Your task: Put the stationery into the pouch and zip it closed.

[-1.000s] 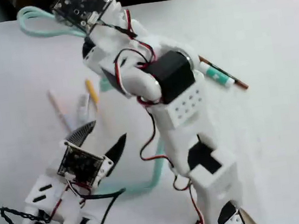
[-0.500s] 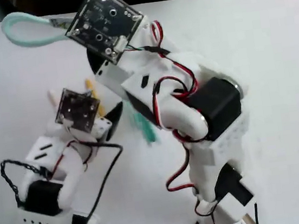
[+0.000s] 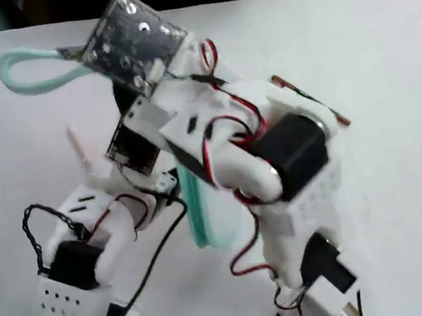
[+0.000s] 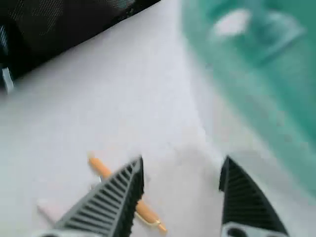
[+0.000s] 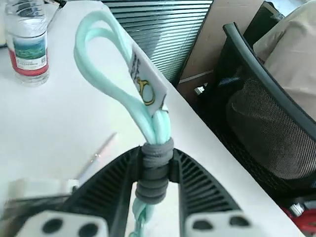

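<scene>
White desk (image 3: 382, 44) | right jaws clench pouch loop (image 5: 106, 64) | left jaws released over orange pen (image 4: 150, 217) | hanging pouch (image 3: 202, 213) might knock pen away

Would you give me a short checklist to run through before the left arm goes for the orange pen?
1. Right claw shut on the strap: ok.
2. Left claw open: ok.
3. Pen centred in the left claw's gap: not ok; it sits off to one side.
4. Pouch zip open: cannot tell.
5. All stationery in the pouch: not ok; the pen and a pencil lie on the table.
</scene>
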You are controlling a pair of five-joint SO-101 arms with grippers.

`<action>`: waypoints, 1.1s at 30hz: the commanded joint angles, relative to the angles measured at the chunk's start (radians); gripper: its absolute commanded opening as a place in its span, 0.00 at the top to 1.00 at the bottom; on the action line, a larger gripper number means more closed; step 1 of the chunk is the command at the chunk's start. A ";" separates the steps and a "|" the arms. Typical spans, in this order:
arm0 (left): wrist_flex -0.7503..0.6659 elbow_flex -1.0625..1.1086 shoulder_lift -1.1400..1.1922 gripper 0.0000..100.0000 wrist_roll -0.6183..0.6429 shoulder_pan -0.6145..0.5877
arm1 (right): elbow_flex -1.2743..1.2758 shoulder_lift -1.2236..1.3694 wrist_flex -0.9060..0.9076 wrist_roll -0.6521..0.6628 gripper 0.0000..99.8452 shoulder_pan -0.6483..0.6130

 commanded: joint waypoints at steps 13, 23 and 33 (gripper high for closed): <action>0.195 0.114 -0.533 0.74 0.005 0.140 | 0.002 0.038 -0.120 -0.256 0.98 0.102; 0.031 0.129 -0.452 0.75 0.086 0.056 | -0.089 -0.108 0.013 -0.253 0.98 -0.134; -0.052 0.127 -0.404 0.75 0.189 -0.015 | 0.020 -0.202 0.028 -0.242 0.98 -0.116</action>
